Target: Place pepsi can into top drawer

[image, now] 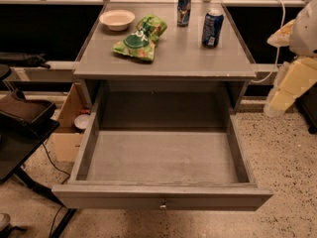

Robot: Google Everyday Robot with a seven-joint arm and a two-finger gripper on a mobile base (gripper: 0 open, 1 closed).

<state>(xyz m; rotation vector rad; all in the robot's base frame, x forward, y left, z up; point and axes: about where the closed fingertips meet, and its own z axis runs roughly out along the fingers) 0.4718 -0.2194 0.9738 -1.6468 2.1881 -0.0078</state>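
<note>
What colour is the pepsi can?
Dark blue pepsi can, silver top; camera view. The gripper hangs right of the table.

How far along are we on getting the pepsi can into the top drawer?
Done: the top drawer stands pulled open, with nothing inside it. In hand: nothing; the pincer hangs to the right of the tabletop, apart from the can. Left: grasp the pepsi can, upright near the tabletop's right rear, and set it in the drawer.
</note>
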